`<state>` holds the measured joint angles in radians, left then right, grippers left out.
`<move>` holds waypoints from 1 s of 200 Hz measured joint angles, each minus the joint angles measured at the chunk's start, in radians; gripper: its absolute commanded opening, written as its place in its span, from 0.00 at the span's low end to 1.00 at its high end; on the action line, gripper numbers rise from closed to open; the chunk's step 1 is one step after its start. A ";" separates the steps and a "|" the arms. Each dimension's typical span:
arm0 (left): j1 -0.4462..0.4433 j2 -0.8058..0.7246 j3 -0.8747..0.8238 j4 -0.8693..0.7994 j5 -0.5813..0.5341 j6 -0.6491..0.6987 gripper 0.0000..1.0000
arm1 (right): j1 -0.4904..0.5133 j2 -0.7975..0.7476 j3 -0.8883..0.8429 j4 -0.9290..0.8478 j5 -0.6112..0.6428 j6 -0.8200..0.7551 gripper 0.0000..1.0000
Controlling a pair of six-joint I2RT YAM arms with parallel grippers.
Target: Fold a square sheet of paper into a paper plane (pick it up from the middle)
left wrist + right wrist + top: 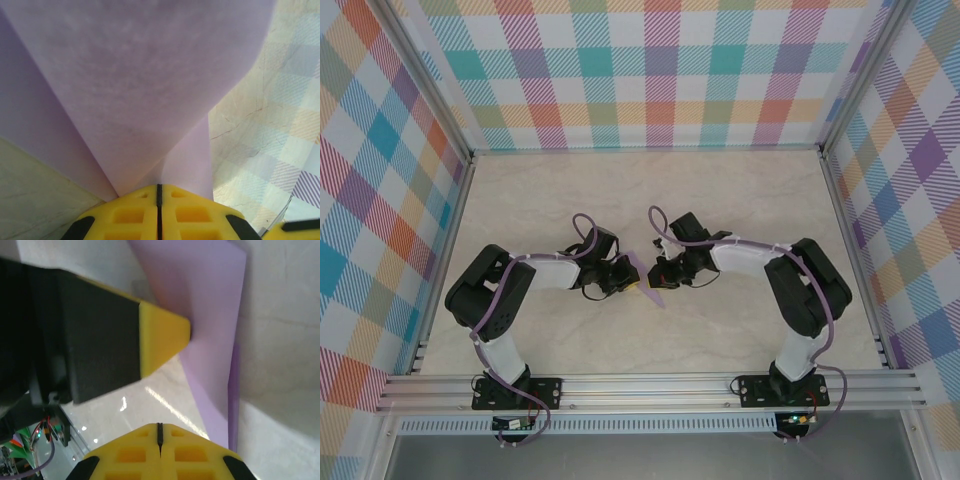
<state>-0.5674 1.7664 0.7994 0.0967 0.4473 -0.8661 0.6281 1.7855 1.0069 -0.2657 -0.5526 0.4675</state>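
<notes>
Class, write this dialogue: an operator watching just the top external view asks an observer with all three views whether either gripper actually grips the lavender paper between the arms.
Operator: From above I can't tell. Is anything gripped on the left?
Observer: Yes. In the left wrist view the left gripper is shut on the lavender paper, which rises folded from its fingertips.
Operator: And on the right?
Observer: In the right wrist view the right gripper is shut with nothing between its fingers. The paper's corner passes beside them.
</notes>
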 measured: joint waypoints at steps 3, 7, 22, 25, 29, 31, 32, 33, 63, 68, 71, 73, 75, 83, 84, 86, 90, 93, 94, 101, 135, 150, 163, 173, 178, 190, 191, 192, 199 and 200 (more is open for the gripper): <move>0.000 0.000 0.000 0.000 0.000 0.000 0.08 | 0.000 0.007 0.004 0.000 0.001 0.000 0.00; 0.000 0.000 0.000 0.000 0.000 0.000 0.08 | 0.000 0.016 0.008 0.002 0.003 0.000 0.00; 0.000 0.000 0.000 0.000 0.000 0.000 0.07 | 0.000 0.047 0.018 0.002 0.002 -0.001 0.00; 0.000 0.000 0.000 0.000 0.000 0.000 0.07 | 0.000 0.052 0.019 0.002 0.002 -0.001 0.00; 0.000 0.000 0.000 0.000 0.000 0.001 0.07 | 0.000 0.059 0.019 0.002 0.002 -0.001 0.00; 0.000 0.000 0.000 -0.001 0.000 0.001 0.07 | 0.000 0.063 0.019 0.002 0.001 -0.001 0.00; 0.000 0.000 0.000 -0.001 0.000 0.002 0.07 | 0.000 0.063 0.020 0.002 0.000 -0.001 0.00; 0.000 0.000 0.000 -0.001 0.000 0.002 0.07 | 0.000 0.066 0.020 0.002 0.000 -0.002 0.00; 0.000 0.000 0.003 -0.007 0.000 0.004 0.07 | 0.006 0.091 0.020 -0.006 -0.010 -0.009 0.00; 0.000 0.000 0.003 -0.008 0.000 0.004 0.07 | 0.008 0.092 0.020 -0.006 -0.010 -0.011 0.00; 0.000 0.000 0.004 -0.009 0.000 0.004 0.07 | 0.008 0.092 0.020 -0.007 -0.010 -0.012 0.00; 0.000 0.000 0.004 -0.009 0.000 0.004 0.07 | 0.009 0.092 0.021 -0.008 -0.010 -0.012 0.00; 0.000 0.000 0.004 -0.009 0.000 0.004 0.07 | 0.009 0.092 0.021 -0.008 -0.010 -0.012 0.00; 0.000 0.000 0.004 -0.010 -0.001 0.004 0.07 | 0.009 0.092 0.021 -0.012 -0.010 -0.013 0.00; 0.000 0.000 0.004 -0.010 -0.001 0.004 0.07 | 0.009 0.092 0.021 -0.012 -0.010 -0.013 0.00; 0.000 0.000 0.004 -0.010 -0.001 0.004 0.07 | 0.009 0.092 0.021 -0.013 -0.010 -0.013 0.00; 0.000 0.000 0.004 -0.010 -0.001 0.004 0.07 | 0.009 0.092 0.021 -0.014 -0.010 -0.013 0.00; 0.000 0.000 0.004 -0.010 -0.001 0.004 0.07 | 0.009 0.092 0.021 -0.016 -0.010 -0.014 0.00; 0.000 0.000 0.004 -0.010 -0.001 0.004 0.07 | 0.009 0.092 0.021 -0.016 -0.010 -0.014 0.00; 0.000 0.000 0.004 -0.010 -0.002 0.004 0.07 | 0.009 0.093 0.021 -0.019 -0.009 -0.017 0.00; 0.000 0.000 0.010 -0.021 -0.004 0.011 0.07 | 0.009 0.097 -0.002 -0.026 -0.005 -0.035 0.00; 0.000 0.000 0.011 -0.024 -0.006 0.012 0.07 | 0.007 0.085 -0.028 -0.005 -0.010 -0.040 0.00; -0.001 0.000 0.014 -0.029 -0.009 0.015 0.06 | 0.008 0.061 -0.062 0.006 -0.009 -0.043 0.00; -0.001 0.002 0.018 -0.037 -0.011 0.016 0.06 | 0.008 0.036 -0.096 0.012 -0.009 -0.043 0.00; -0.001 0.002 0.019 -0.039 -0.011 0.018 0.06 | 0.008 0.022 -0.112 0.011 -0.008 -0.043 0.00; -0.002 0.002 0.021 -0.042 -0.012 0.019 0.06 | 0.008 -0.012 -0.154 0.004 -0.008 -0.043 0.00; -0.002 0.002 0.021 -0.042 -0.012 0.019 0.06 | 0.008 -0.014 -0.156 0.003 -0.008 -0.043 0.00; -0.002 0.002 0.021 -0.043 -0.012 0.019 0.06 | 0.008 -0.018 -0.160 0.003 -0.008 -0.043 0.00; -0.002 0.002 0.021 -0.043 -0.013 0.019 0.06 | 0.008 -0.034 -0.179 -0.002 -0.008 -0.043 0.00; -0.002 0.002 0.021 -0.043 -0.013 0.019 0.06 | 0.008 -0.037 -0.183 -0.002 -0.008 -0.043 0.00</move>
<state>-0.5694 1.7683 0.8204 0.0540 0.4347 -0.8474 0.6357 1.7481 0.8242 -0.2680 -0.5606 0.4244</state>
